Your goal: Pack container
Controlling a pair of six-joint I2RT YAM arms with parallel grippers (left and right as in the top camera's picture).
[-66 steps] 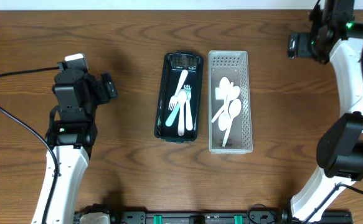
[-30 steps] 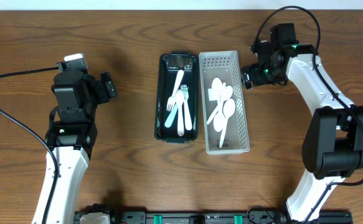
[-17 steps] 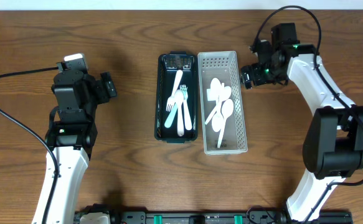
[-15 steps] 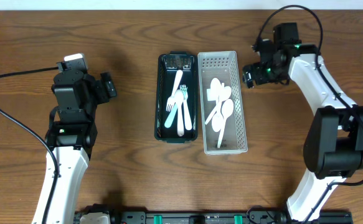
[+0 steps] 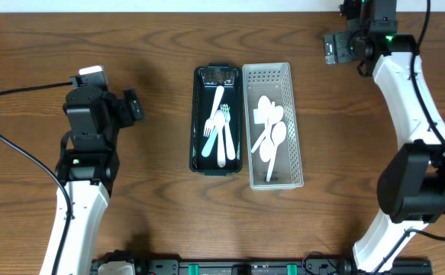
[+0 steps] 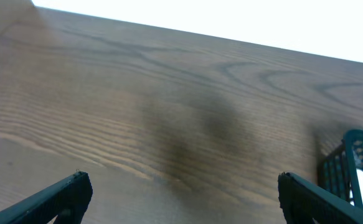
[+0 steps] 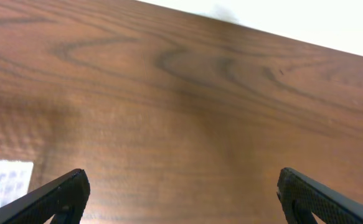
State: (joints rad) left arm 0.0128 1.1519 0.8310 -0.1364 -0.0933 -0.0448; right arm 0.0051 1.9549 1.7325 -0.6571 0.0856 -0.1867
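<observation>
My left end effector [image 5: 133, 107] is spread wide apart and holds nothing. In my left wrist view, one dark fingertip [image 6: 66, 191] sits at the bottom left and the other at the bottom right. I see only the brown wood bench [image 6: 169, 112] between them. At 3 o'clock in that view, a corner of the black basket [image 6: 355, 171] peeks in.

My right end effector [image 5: 335, 47] is spread wide apart too, and it is empty. In my right wrist view, one fingertip [image 7: 60, 191] is low on the left and the other is low on the right, with bare wood between them. A blurry white patch sits at 8 o'clock in that view. I cannot tell for sure what it is.

From above, my left end effector is well apart from the black basket, at its 9 o'clock. My right end effector is up near the far edge of the bench, at 1 o'clock from the white basket [image 5: 286, 72].

The two baskets stand in the middle of the bench, side by side and touching. The black one is at 9 o'clock of the white one. The black basket has forks [image 5: 224, 126] lying in it, most of them white and one pale blue. The white basket has holes in its walls. White spoons [image 5: 272, 134] lie in a small heap inside it.
</observation>
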